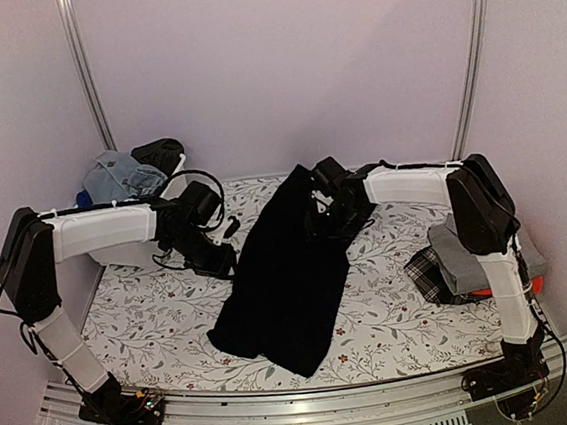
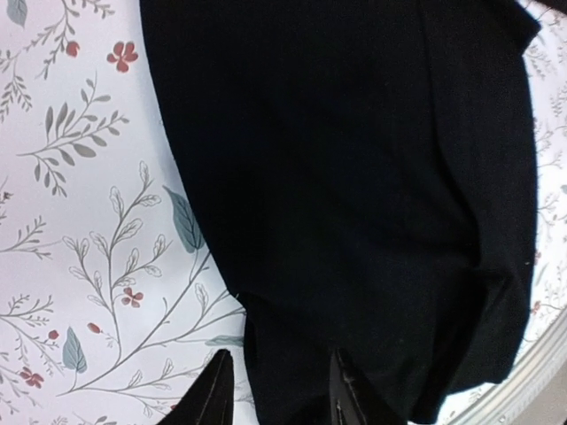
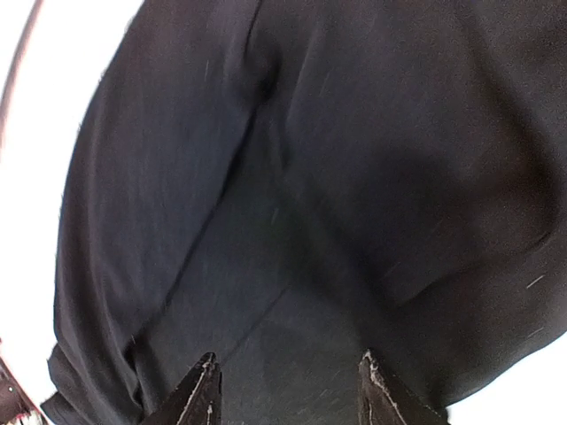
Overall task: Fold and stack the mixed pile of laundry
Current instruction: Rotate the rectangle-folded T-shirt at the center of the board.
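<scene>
Presently: black garment (image 1: 287, 272), spread on floral table (image 1: 154, 325), lying beneath both sets of jaws. Left gripper (image 2: 282, 376): jaws parted, holding nothing, over the garment's edge. Right gripper (image 3: 288, 372): jaws parted, holding nothing, cloth below.

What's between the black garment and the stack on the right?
Nothing. In the top view, only bare floral tablecloth separates the black garment from the stack.

White shells on the links of left arm (image 1: 100, 233) and right arm (image 1: 411, 182), black housings (image 1: 27, 259) at joints. Black cable loop (image 1: 195, 172) near left wrist (thin wiring at bases (image 1: 121, 407) too). Left gripper (image 2: 280, 356), right gripper (image 3: 286, 356): black tapered fingers (image 3: 199, 394), tips scuffed pale.
</scene>
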Controlling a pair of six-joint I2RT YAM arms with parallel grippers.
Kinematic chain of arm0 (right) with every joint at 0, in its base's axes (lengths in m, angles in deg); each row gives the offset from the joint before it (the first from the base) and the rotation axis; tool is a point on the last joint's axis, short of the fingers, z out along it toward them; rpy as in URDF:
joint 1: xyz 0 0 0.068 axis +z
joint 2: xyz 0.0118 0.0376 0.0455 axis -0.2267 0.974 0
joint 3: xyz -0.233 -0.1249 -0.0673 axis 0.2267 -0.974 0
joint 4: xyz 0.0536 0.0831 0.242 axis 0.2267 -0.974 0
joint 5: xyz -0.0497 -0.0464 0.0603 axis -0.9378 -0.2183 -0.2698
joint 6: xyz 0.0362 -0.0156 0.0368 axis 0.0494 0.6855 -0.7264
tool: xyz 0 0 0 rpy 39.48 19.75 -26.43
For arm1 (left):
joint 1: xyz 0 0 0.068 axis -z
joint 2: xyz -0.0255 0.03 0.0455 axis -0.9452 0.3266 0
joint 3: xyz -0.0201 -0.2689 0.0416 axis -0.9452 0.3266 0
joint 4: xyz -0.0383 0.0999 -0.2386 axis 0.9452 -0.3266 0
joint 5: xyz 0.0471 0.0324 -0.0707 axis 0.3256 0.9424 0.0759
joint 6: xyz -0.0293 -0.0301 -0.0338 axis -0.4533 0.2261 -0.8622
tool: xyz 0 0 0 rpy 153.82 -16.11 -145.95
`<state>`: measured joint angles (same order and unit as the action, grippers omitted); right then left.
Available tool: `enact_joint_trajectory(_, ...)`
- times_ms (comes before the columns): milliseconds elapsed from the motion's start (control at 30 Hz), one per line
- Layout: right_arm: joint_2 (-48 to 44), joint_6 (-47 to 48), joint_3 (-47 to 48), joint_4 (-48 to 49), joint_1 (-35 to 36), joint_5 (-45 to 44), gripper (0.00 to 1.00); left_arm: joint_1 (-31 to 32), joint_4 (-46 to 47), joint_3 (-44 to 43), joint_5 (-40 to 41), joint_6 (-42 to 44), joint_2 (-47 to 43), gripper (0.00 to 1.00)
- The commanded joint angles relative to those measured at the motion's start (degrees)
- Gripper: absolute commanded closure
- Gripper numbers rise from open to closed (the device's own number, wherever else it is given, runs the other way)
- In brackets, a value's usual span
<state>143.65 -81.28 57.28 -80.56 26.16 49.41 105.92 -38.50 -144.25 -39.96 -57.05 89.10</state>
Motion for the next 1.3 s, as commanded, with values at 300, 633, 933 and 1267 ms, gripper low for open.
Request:
enact_joint_trajectory(300, 4.19, 2.45, 5.78, -1.25, -5.16, -6.55, 0.55, 5.65, -3.50, 3.41, 9.66, -0.22, 7.19, 0.68)
enact_joint_trajectory(633, 11.11, 6.43, 5.84, -8.33, -6.65, -14.41, 0.66, 12.39, -12.74, 10.18, 2.12, -4.95, -1.22, 0.76)
enact_joint_trajectory(933, 16.09, 15.10, 13.19, -10.78, -9.46, -22.21, 0.67, 16.82, -14.41, 12.29, -10.20, -3.92, -5.92, 0.76)
enact_joint_trajectory(1267, 20.68, 20.53, 27.33, -7.59, -9.19, -20.95, 0.53, 9.75, -12.05, 1.38, -6.74, 1.06, -6.46, 0.68)
